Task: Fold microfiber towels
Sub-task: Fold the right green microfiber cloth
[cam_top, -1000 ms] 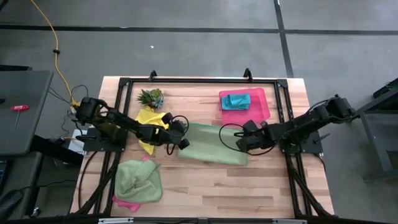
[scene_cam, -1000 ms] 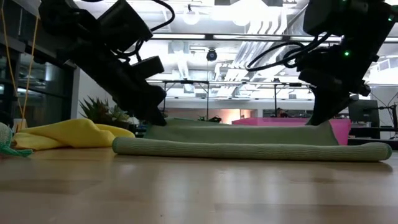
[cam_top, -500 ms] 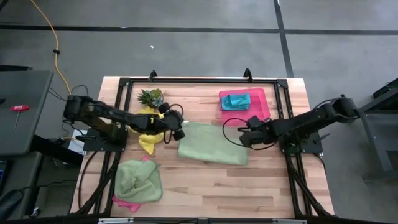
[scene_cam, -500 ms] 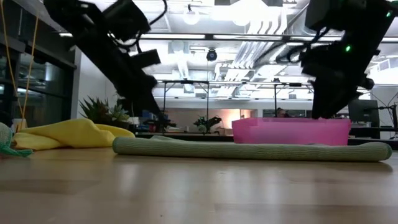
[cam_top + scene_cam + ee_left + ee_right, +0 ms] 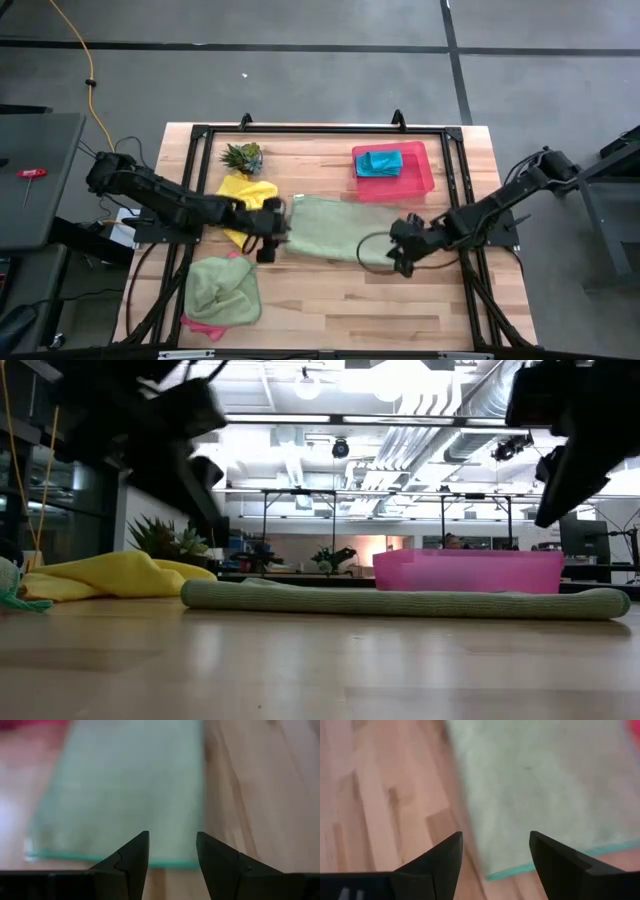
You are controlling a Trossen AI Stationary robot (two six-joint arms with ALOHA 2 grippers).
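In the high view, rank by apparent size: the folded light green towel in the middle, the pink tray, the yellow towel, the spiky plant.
1. Folded light green microfiber towel
2. Rigid pink rectangular tray
3. Crumpled yellow microfiber towel, partly hidden by the left arm, so unsure
4. Small spiky green plant

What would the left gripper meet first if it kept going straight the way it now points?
Most likely the light green towel folded flat at mid-table: the open left gripper faces it directly, nothing between. How high it hangs above the table is unclear.

Fuzzy matt cloth towel (image 5: 330,230) (light green) on smooth wood table (image 5: 340,300).
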